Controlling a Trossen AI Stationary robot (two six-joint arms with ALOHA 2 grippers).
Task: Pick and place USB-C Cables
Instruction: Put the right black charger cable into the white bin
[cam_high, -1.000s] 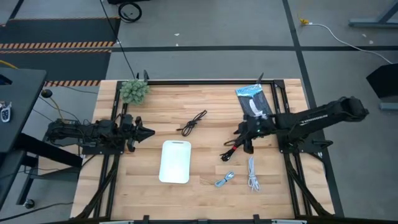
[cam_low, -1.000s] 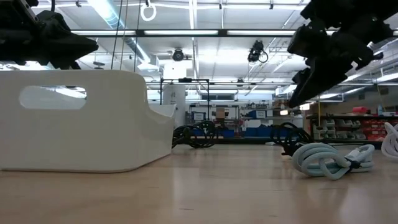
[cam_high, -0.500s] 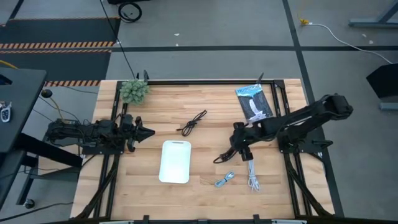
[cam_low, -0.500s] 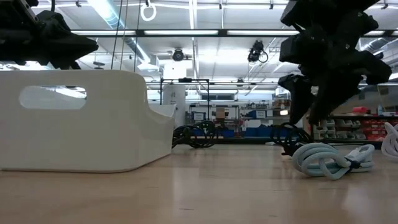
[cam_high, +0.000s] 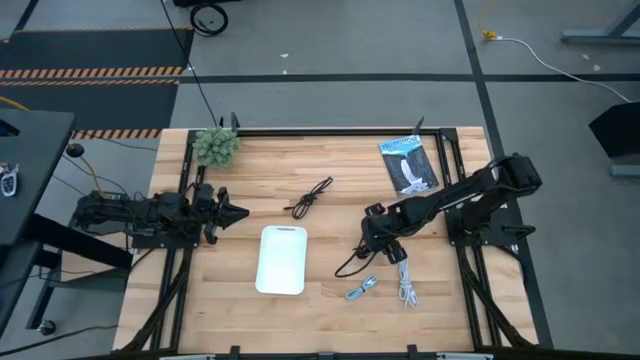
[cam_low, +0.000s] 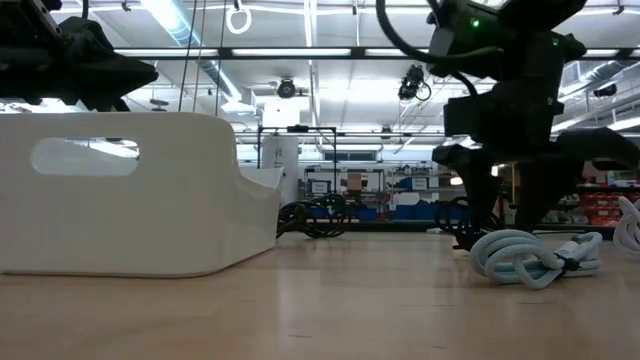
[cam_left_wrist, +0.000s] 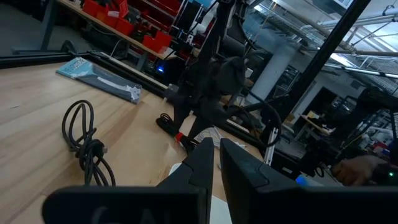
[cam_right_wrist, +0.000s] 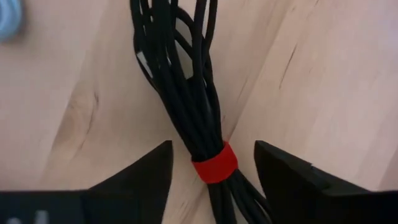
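The red-and-black cable (cam_high: 350, 264) lies on the table right of the white tray (cam_high: 282, 260). My right gripper (cam_high: 373, 238) points down over it, open. Its fingers stand on either side of the bundle at the red band (cam_right_wrist: 214, 165) without touching it. The black-brown cable (cam_high: 308, 197) lies at the table's middle, toward the far side. The silver-grey cable (cam_high: 360, 290) and the white cable (cam_high: 406, 286) lie near the front edge. My left gripper (cam_high: 236, 212) is shut and empty at the table's left.
A blue-black flat packet (cam_high: 408, 165) lies at the far right. A green tuft (cam_high: 216, 146) sits at the far left corner. In the low view the tray's wall (cam_low: 130, 200) fills the left, and the silver-grey cable (cam_low: 530, 256) lies at the right.
My right gripper has gone toward the table's left and near edges and come down. It has turned from a slant to pointing down, with its fingers now astride the red-and-black cable.
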